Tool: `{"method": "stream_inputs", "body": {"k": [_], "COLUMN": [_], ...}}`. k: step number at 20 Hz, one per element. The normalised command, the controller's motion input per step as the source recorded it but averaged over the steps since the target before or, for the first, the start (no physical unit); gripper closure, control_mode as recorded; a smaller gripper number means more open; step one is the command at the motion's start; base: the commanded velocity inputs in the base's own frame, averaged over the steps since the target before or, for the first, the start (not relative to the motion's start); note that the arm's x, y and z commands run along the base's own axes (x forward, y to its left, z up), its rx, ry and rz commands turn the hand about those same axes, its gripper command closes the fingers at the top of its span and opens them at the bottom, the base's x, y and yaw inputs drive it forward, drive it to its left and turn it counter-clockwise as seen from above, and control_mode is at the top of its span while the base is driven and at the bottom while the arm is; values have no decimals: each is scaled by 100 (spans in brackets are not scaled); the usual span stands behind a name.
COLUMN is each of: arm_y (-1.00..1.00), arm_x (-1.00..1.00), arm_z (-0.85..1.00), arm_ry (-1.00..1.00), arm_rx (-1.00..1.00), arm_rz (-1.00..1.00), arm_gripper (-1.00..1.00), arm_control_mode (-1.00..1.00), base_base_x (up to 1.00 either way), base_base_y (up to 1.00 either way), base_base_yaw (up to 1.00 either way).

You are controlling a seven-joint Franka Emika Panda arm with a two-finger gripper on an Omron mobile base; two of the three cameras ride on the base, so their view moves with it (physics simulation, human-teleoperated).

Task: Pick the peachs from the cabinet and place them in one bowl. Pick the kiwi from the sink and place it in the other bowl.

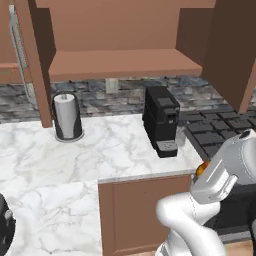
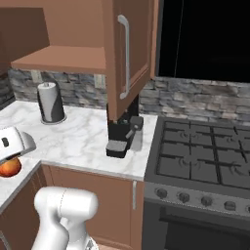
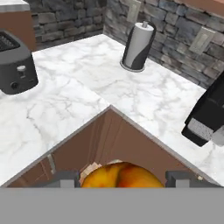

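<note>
Between the gripper's point(image 3: 118, 178) two dark fingertips we saw a peach point(image 3: 119, 176) seated, the jaws clamped on either flank of it, and the hand was carrying it out in front of the corner of the marble counter point(image 3: 65, 96), above the brown cupboard fronts below. From the right base view the same peach point(image 2: 10, 167) peeked out beneath the white hand, near the counter's edge.

We judged the main risk to be a slip: the fruit is round and smooth, gripped on curved sides, so a quick swing or a knock against the counter's edge could roll it out and drop it to the floor. The open cabinet point(image 1: 120, 62) door point(image 2: 128, 53) hung nearby too, and a wide sweep of the arm might clip it, or the black coffee machine point(image 1: 161, 120) or the paper towel holder point(image 3: 138, 46). We could not see either bowl, so the way to it stayed uncertain.

The peach looked yellow-orange with a red blush, glossy, small against the wrist.
</note>
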Motion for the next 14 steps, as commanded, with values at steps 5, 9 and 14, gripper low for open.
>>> {"method": "stream_inputs", "body": {"k": [5,9,14], "arm_y": [0,0,0], "arm_x": [0,0,0], "arm_z": [0,0,0], "arm_ry": [0,0,0], "arm_rx": [0,0,0], "arm_rz": [0,0,0], "arm_gripper": [100,100,100], "arm_control_mode": [100,100,100], "base_base_x": [-88,-12,1], "base_base_y": [-9,-36,-25], "base_base_yaw": [8,-37,-48]}}
